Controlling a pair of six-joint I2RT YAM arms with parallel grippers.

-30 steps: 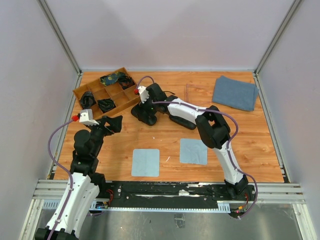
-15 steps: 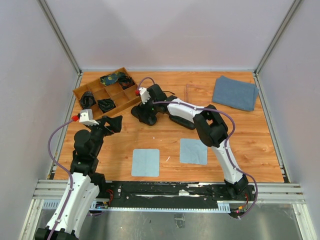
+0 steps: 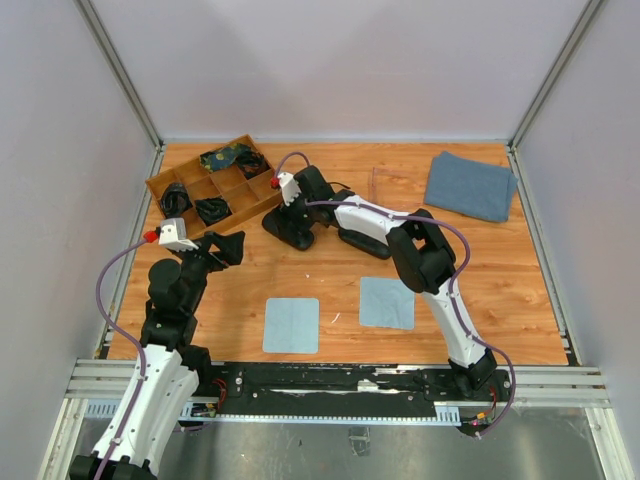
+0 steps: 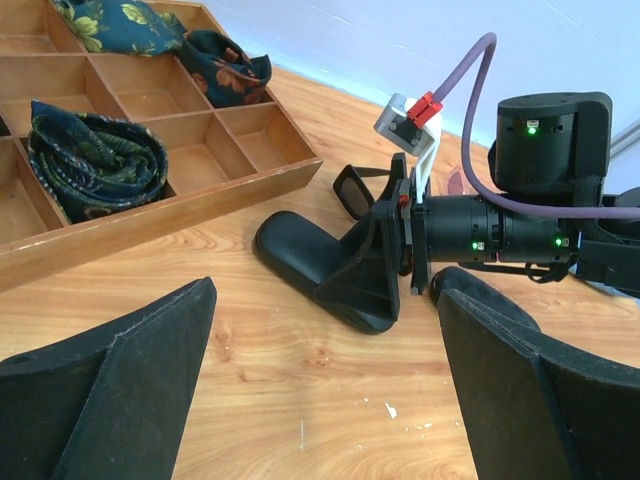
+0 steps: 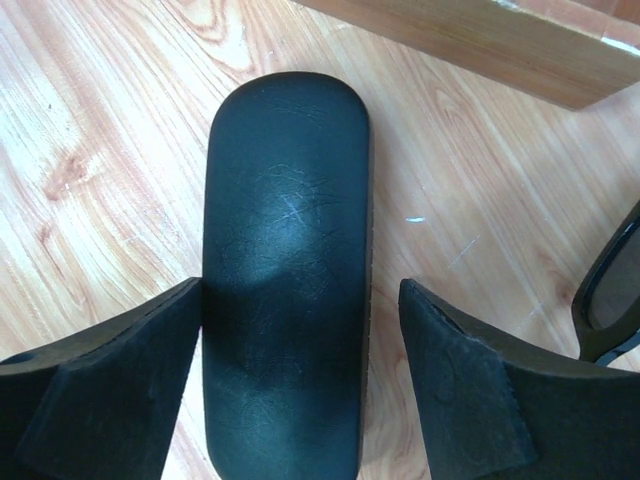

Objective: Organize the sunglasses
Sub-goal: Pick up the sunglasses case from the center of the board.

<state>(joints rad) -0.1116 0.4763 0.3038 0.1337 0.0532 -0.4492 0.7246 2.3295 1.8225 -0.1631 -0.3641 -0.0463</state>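
Observation:
The black-framed sunglasses [image 4: 355, 190] lie on the wood just behind my right gripper; one dark lens shows at the right edge of the right wrist view [image 5: 610, 300]. A thin pale pinkish frame [image 3: 375, 183] lies further back on the table. My right gripper [image 5: 300, 300] is open and straddles a black oval hard case [image 5: 285, 260]. Its left finger touches the case and its right finger stands apart. It also shows in the top view [image 3: 290, 225]. My left gripper [image 4: 325, 290] is open and empty, high over bare wood in front of that case [image 4: 310, 265].
A wooden divided tray [image 3: 230, 190] with rolled dark patterned cloths stands at the back left. A second black case [image 3: 362, 243] lies under the right arm. Two light blue square cloths [image 3: 291, 325] [image 3: 387, 302] lie near the front. A folded blue towel [image 3: 470, 185] lies at the back right.
My right gripper has shifted slightly over the black case. The left arm has not moved.

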